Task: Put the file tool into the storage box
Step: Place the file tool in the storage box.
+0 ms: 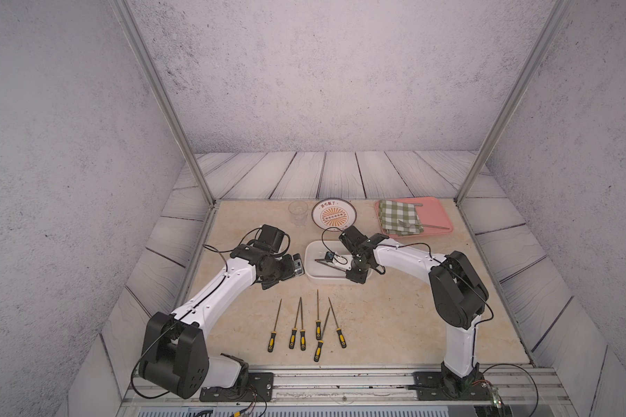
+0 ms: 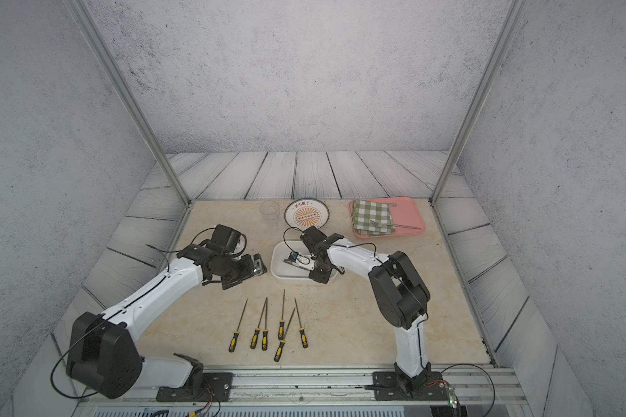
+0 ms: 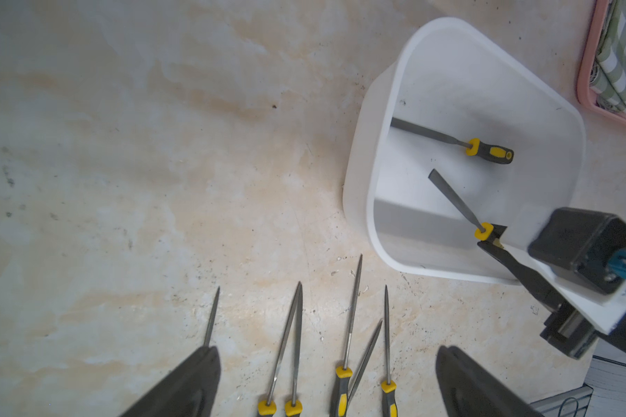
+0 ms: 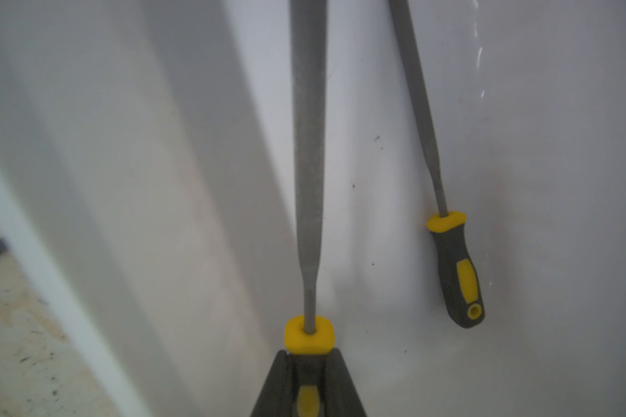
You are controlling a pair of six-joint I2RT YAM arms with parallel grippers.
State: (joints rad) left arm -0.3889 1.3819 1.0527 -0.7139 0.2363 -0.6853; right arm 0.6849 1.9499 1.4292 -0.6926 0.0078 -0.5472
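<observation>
Within storage box (image 3: pixel 356 173): right gripper (image 4: pixel 308 364) clamped on file tool (image 4: pixel 308 144) handle. Blade points straight ahead of jaws.

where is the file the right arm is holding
In the left wrist view the held file is inside the storage box at mid-table, gripped by its handle in the right end effector, beside another file.

1. Along the far edge of the desk stands a clear plastic cup (image 1: pixel 298 211), upright.
2. Just beside it, towards the right, lies a round white plate with an orange sunburst pattern (image 1: pixel 334 215), flat on the desk.
3. Over in the far right corner sits a flat pink rectangular plastic tray (image 1: pixel 436 213).
4. A folded green-and-white checked cloth (image 1: pixel 400 216) covers the tray's left half.
5. A silver metal fork (image 1: pixel 430 226) rests there, tines on the cloth and handle over bare pink.
</observation>
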